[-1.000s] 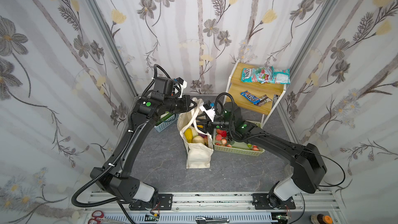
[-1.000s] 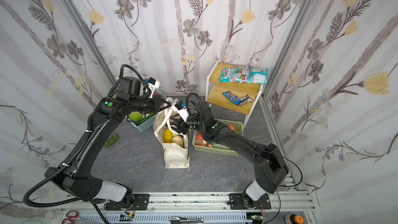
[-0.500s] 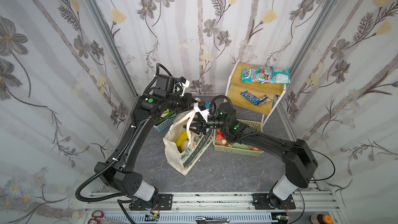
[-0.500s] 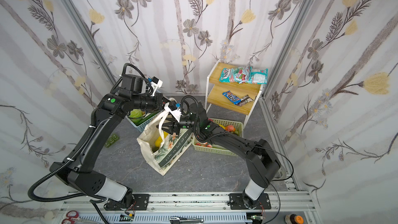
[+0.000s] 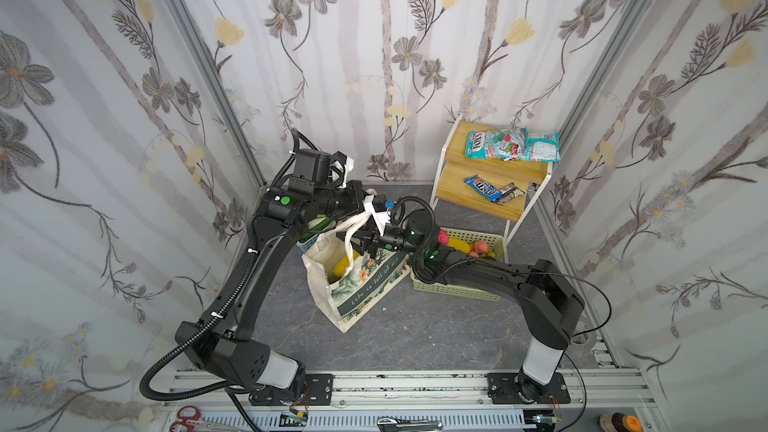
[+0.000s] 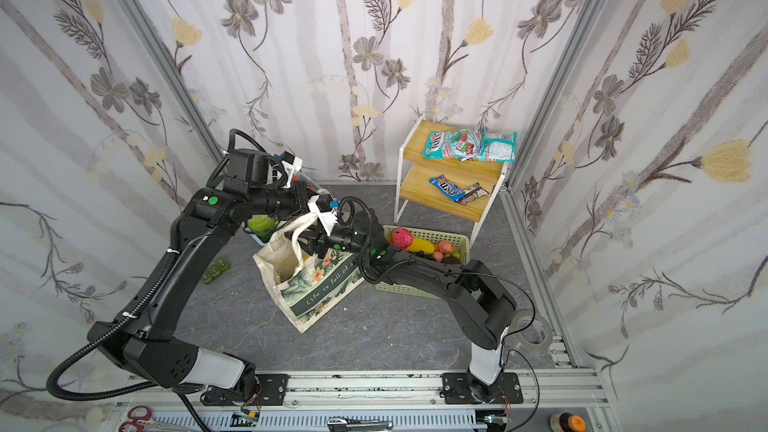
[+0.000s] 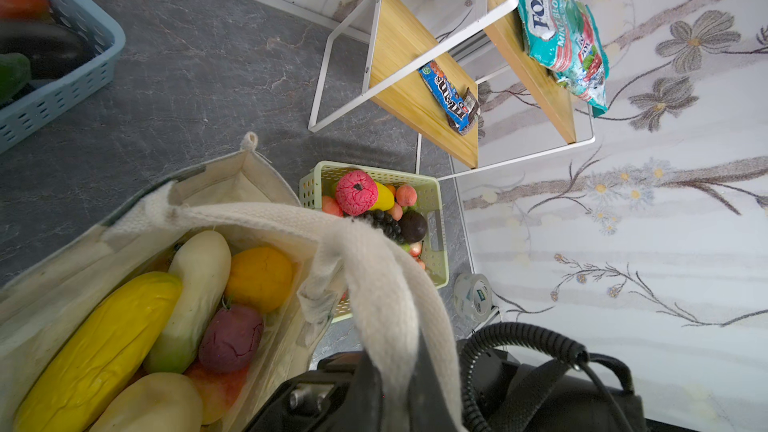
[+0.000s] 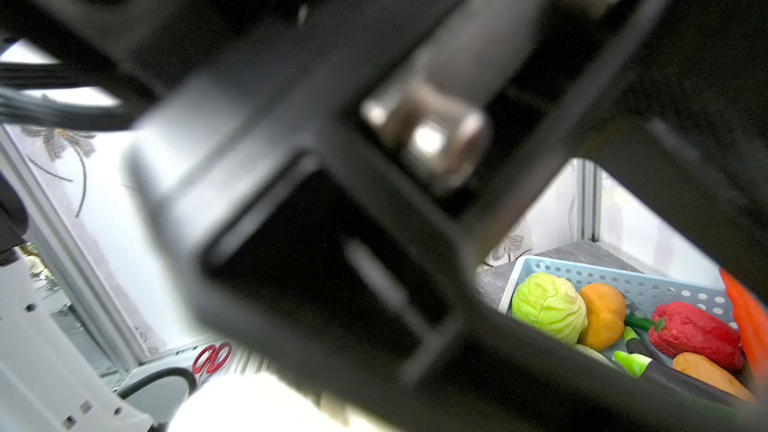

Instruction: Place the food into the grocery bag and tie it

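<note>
The grocery bag (image 5: pixel 360 284) leans tilted on the grey floor in both top views, mouth up and to the left, its leaf-print side (image 6: pixel 320 284) facing up. Its cream handles (image 7: pixel 374 268) are pulled up together. My left gripper (image 7: pixel 395 392) is shut on a handle strap above the bag (image 5: pixel 362 210). In the left wrist view the food lies inside: a yellow oblong fruit (image 7: pixel 95 347), a pale white-green vegetable (image 7: pixel 195 297) and a round orange (image 7: pixel 257 278). My right gripper (image 5: pixel 354 243) is at the handle loop. The left arm's body fills the right wrist view, hiding its jaws.
A pale green basket (image 5: pixel 457 290) of plastic fruit stands right of the bag, under my right arm. A blue basket (image 7: pixel 54 93) of vegetables sits behind the left arm. The wooden shelf (image 5: pixel 457 197) holds teal sweet packets (image 5: pixel 511 149) and a blue chocolate packet (image 5: pixel 482 187). A tape roll (image 6: pixel 528 332) lies front right.
The bag stood upright a second ago. It has been pulled up by its handles and now leans over. My right gripper has shifted a little to the left with the handles.
</note>
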`<state>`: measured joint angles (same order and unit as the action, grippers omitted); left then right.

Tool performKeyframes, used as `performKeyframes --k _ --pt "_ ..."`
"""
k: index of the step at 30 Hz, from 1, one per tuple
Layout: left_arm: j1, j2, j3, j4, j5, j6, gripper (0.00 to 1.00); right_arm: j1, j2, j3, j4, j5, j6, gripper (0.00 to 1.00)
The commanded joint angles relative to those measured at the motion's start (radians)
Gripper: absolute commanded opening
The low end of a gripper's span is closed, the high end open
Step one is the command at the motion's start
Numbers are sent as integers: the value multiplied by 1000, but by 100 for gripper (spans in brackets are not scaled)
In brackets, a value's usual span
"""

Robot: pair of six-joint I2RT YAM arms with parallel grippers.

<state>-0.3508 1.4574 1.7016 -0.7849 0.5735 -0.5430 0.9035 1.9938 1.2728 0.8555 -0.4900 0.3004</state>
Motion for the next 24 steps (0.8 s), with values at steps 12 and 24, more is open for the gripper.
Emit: performKeyframes --k 12,24 --pt "71 -30 -37 38 -4 -18 0 8 55 65 132 81 121 10" --pt "327 -147 -235 64 -39 47 0 0 -174 -106 -347 464 301 0"
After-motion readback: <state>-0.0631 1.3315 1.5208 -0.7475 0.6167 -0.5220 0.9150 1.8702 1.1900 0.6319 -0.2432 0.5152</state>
